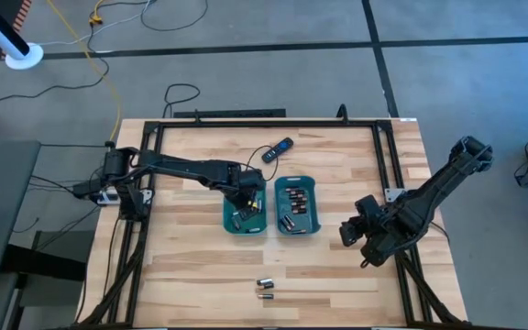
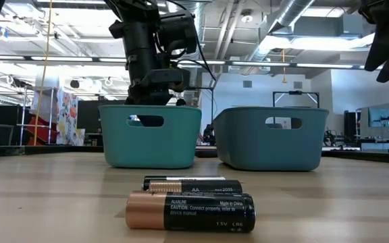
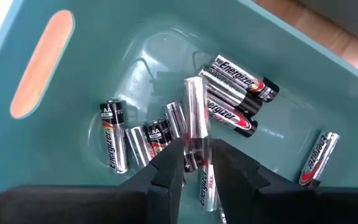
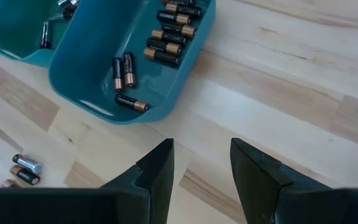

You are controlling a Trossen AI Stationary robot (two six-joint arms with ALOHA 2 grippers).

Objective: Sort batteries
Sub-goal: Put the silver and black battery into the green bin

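Note:
Two teal trays stand side by side mid-table. The left tray (image 1: 226, 218) holds several silvery batteries (image 3: 120, 140). The right tray (image 1: 317, 209) holds dark batteries with coppery ends (image 4: 166, 37). My left gripper (image 3: 197, 155) reaches down into the left tray, its fingers a little apart, with a blurred silvery battery (image 3: 194, 115) standing tilted between the tips. My right gripper (image 4: 201, 149) hovers open over bare wood to the right of the right tray, with nothing between its fingers. Three more batteries (image 1: 264, 289) lie on the table near its front edge. My left gripper has its fingertips (image 3: 169, 163) on either side of the silvery battery's lower part (image 3: 197, 146). Whether they touch it, I cannot tell. The fingers come from above, pointing down into the tray, and the battery's upper end (image 3: 192, 87) leans away from them over the other batteries.
A black remote (image 1: 278, 149) lies behind the trays toward the far edge. A dark frame (image 1: 154, 137) runs along the table's left, far and right sides. Bare wood (image 1: 191, 275) spreads around the three loose batteries (image 2: 191, 209) at the front.

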